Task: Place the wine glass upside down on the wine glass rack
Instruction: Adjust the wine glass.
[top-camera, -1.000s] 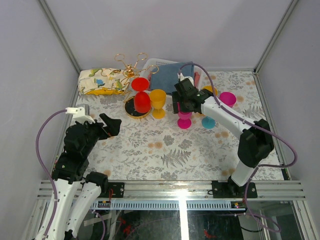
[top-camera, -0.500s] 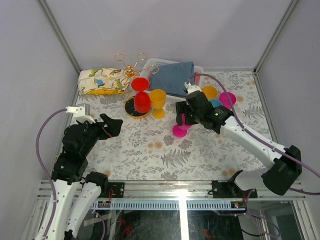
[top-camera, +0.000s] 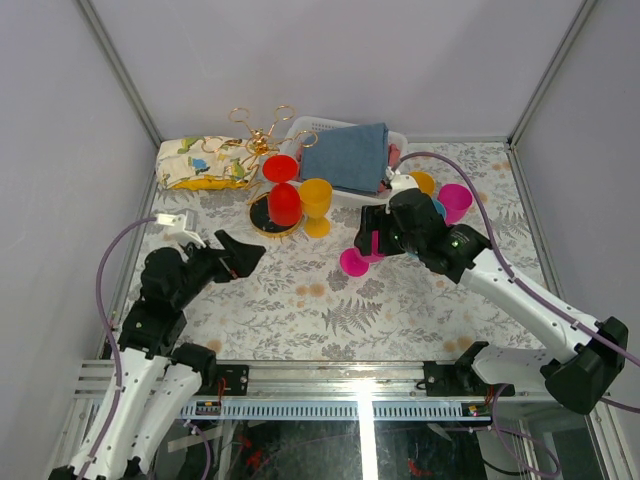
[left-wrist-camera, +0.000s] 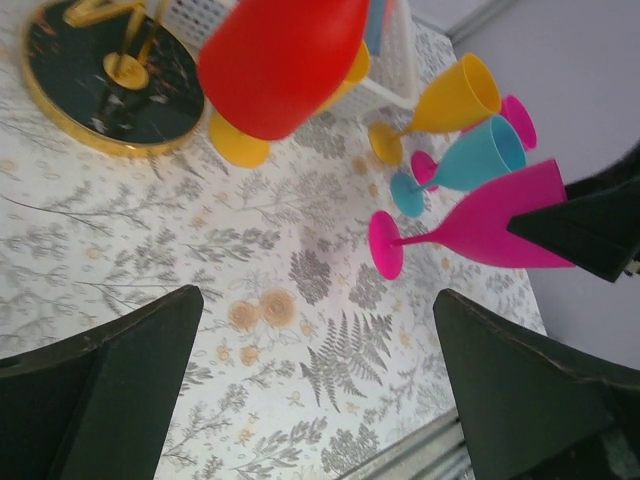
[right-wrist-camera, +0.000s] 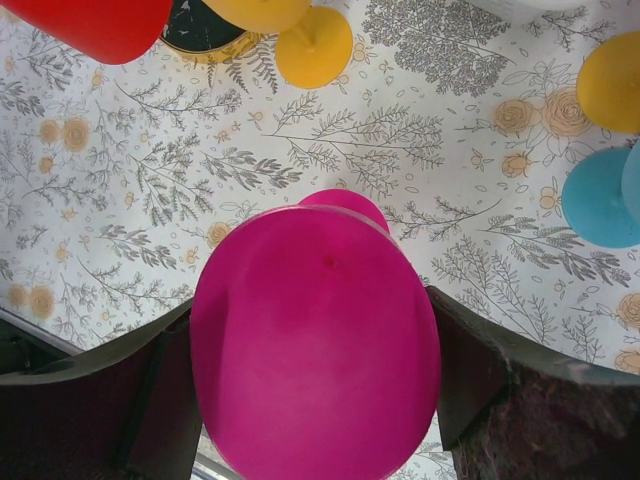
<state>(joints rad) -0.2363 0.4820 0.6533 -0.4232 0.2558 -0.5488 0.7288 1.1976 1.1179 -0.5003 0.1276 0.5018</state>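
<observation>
Overhead, right tool (top-camera: 376, 238): clamped around the bowl of the magenta wine glass (top-camera: 354, 261), which is tilted steeply with its foot pointing toward the left arm's side.
Overhead, wine glass rack (top-camera: 262, 128): stands left of centre on the floral worktop (top-camera: 330, 310). A red glass (top-camera: 284, 205) sits upside down over its round base. The magenta wine glass is apart from the rack, to its right.
Overhead, yellow glass (top-camera: 316, 195): upright, just beside the rack's base.
Overhead, left tool (top-camera: 238, 255): spread wide and holding nothing, on the near side of the rack.
Overhead, white basket (top-camera: 322, 126): behind the glasses, with a blue cloth (top-camera: 345, 158) lying in it.
Left wrist, fingers (left-wrist-camera: 110, 390): set wide at the bottom corners, with only bare worktop between them.
Left wrist, magenta wine glass: nearly on its side, its bowl end gripped by the right tool.
Left wrist, cyan glass (left-wrist-camera: 470, 165): just behind the magenta wine glass, beside a second yellow glass (left-wrist-camera: 445, 100).
Right wrist, magenta wine glass: its bowl fills the gap between the right tool's two fingers and touches both. Its foot shows beyond the bowl.
Right wrist, wine glass rack: only part of its dark, gold-rimmed base shows at the top edge, next to the red glass.
</observation>
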